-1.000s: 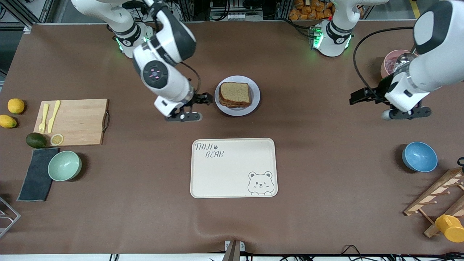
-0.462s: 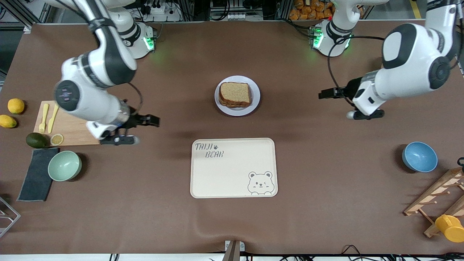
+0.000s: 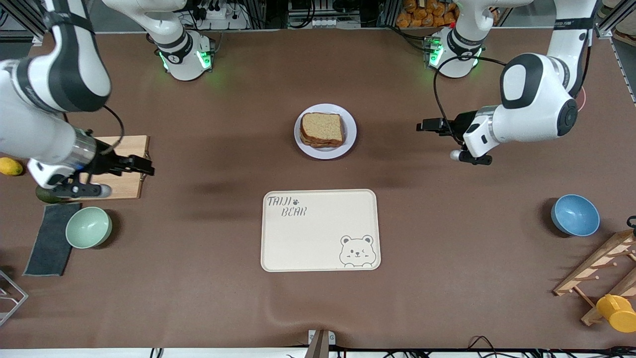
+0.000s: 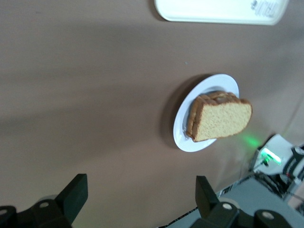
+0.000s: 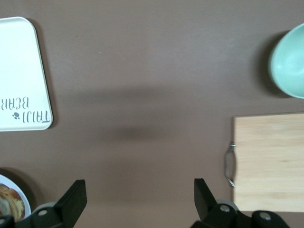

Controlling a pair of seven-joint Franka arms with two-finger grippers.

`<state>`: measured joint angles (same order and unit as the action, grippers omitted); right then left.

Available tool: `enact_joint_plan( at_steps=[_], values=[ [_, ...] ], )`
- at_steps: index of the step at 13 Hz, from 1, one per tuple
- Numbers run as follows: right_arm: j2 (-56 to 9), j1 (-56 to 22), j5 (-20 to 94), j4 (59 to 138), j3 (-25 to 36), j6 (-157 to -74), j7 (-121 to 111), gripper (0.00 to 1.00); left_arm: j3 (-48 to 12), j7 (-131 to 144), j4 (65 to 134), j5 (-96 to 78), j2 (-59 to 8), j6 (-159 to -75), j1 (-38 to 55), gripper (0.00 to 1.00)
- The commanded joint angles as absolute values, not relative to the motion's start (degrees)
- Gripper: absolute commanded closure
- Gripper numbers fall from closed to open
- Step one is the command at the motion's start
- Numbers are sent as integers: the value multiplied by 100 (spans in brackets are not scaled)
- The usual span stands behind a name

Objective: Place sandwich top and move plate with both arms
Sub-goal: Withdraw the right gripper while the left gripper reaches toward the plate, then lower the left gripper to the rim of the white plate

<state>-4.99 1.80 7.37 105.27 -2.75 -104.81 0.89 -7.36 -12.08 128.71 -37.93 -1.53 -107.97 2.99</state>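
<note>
The sandwich top point(image 3: 322, 127) lies flat on a stacked sandwich on the pale plate point(image 3: 350, 130), which stands mid-table, farther from the front camera than the tray. The left wrist view shows the slice point(image 4: 223, 118) and the plate point(image 4: 183, 138) some way off. My left gripper point(image 3: 426, 124) is open and empty over bare table, toward the left arm's end from the plate. My right gripper point(image 3: 144, 166) is open and empty over the handle edge of the cutting board. In the right wrist view the plate's rim point(image 5: 19, 194) and an edge of the sandwich show.
A cream bear-printed tray point(image 3: 320, 229) lies nearer the camera than the plate. A cutting board point(image 3: 124, 164), green bowl point(image 3: 88, 227), dark cloth point(image 3: 49, 238) and lemon point(image 3: 10, 166) sit at the right arm's end. A blue bowl point(image 3: 575, 215), wooden rack point(image 3: 601, 271) and yellow cup point(image 3: 616, 312) sit at the left arm's end.
My right gripper has swung away from beside the plate to over the cutting board. My left gripper has moved in toward the plate. The sandwich and plate have not moved.
</note>
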Motion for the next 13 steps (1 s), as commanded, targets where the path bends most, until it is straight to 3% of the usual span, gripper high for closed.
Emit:
enact_joint_plan(
  at_steps=[1,7,13],
  values=[
    [8,194,615,10574,-36,-9987,-123,0,-730,-2482,13305,-4672,-272,-11134,273,0],
    [97,-140,387,8940,596,-8422,-35,0,-738,-4690,13667,-6826,-1202,-11268,316,0],
    [237,-211,378,8657,615,-8033,439,0,-1107,-5555,13834,-7830,-1608,-11381,413,0]
  ],
)
